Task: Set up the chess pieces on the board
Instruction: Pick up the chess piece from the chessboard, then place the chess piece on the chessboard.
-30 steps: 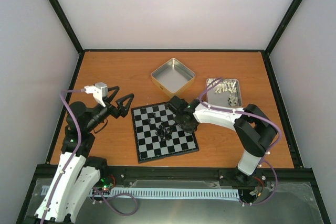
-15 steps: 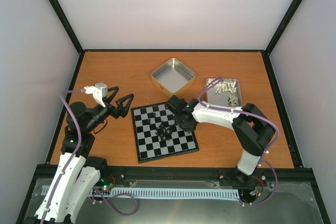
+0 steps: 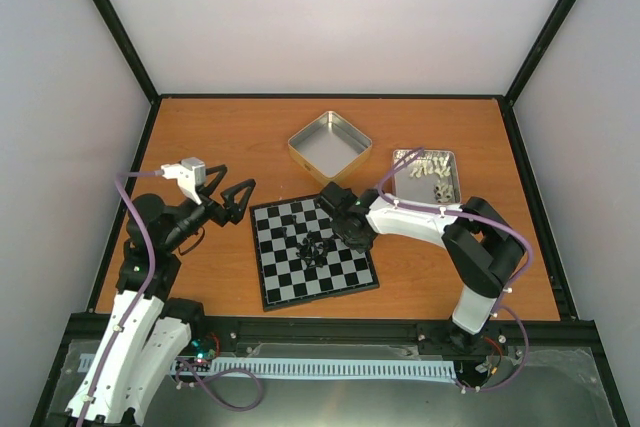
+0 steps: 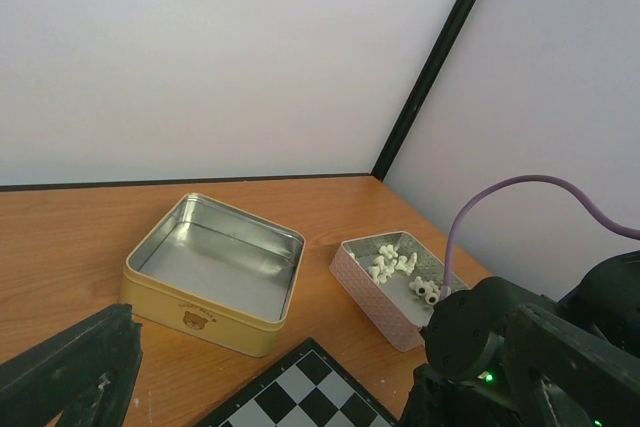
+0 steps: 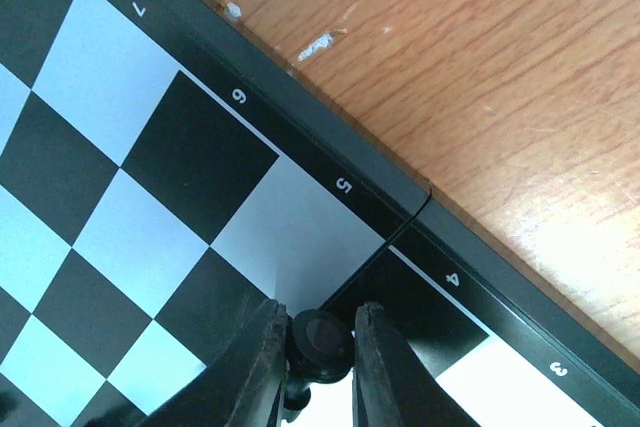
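Note:
The board (image 3: pixel 290 282) lies at the table's middle, with a cluster of black chess pieces (image 3: pixel 312 245) near its centre. My right gripper (image 3: pixel 345 227) is low over the board's right edge. In the right wrist view its jaws (image 5: pixel 320 319) are shut on the round head of one black chess piece (image 5: pixel 322 342), above the squares (image 5: pixel 180 147) beside the rim numbers 5 and 4. My left gripper (image 3: pixel 228 202) hangs wide open and holds nothing, just left of the board. Its dark finger (image 4: pixel 70 377) shows at the lower left of the left wrist view.
An empty gold square tin (image 3: pixel 330 144) (image 4: pixel 215 267) stands behind the board. A smaller tin (image 3: pixel 426 172) (image 4: pixel 395 277) holding pale whitish pieces sits at the back right. Black frame rails and white walls border the wooden table.
My right gripper's jaws have narrowed around the black piece, and its wrist has shifted slightly left over the board's edge. The left arm has not moved.

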Robot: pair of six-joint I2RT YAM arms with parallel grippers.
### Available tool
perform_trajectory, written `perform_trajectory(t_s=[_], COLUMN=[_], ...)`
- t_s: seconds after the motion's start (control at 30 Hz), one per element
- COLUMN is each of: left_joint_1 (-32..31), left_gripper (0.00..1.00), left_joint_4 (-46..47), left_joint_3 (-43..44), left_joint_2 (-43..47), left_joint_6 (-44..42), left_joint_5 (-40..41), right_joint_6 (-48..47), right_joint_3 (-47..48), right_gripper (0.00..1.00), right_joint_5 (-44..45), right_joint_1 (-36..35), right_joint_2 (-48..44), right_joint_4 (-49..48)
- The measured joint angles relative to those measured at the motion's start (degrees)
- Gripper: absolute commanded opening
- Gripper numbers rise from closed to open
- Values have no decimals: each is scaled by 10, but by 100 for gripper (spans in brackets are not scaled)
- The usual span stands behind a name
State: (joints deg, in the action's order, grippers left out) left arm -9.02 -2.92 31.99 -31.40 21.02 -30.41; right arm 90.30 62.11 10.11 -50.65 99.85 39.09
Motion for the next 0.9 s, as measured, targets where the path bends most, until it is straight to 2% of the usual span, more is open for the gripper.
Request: perform_trajectory(t_s=[0.23, 0.47, 0.67, 0.77, 0.9], left_joint_1=[0, 0, -5, -36, -108], left_gripper=[100, 100, 98, 94, 84], left_joint_4=[0, 11, 62, 66, 63], left_joint_3=[0, -1, -29, -36, -26], left_joint_2=[-3, -26, -95, -149, -224], left_joint_6=[-1, 11, 82, 106, 113], left_joint_5=[-10, -34, -77, -79, -72], right_joint_6=[-4, -9, -9, -8, -3], right_joint_3=[-14, -80, -125, -138, -150], right_gripper=[16, 16, 17, 17, 17], right_joint_5=[0, -16, -47, -67, -102], right_joint_1=[0, 10, 37, 49, 61], right_joint_2=[-10, -72, -150, -175, -193], right_joint_4=[-19, -76, -146, -180, -224])
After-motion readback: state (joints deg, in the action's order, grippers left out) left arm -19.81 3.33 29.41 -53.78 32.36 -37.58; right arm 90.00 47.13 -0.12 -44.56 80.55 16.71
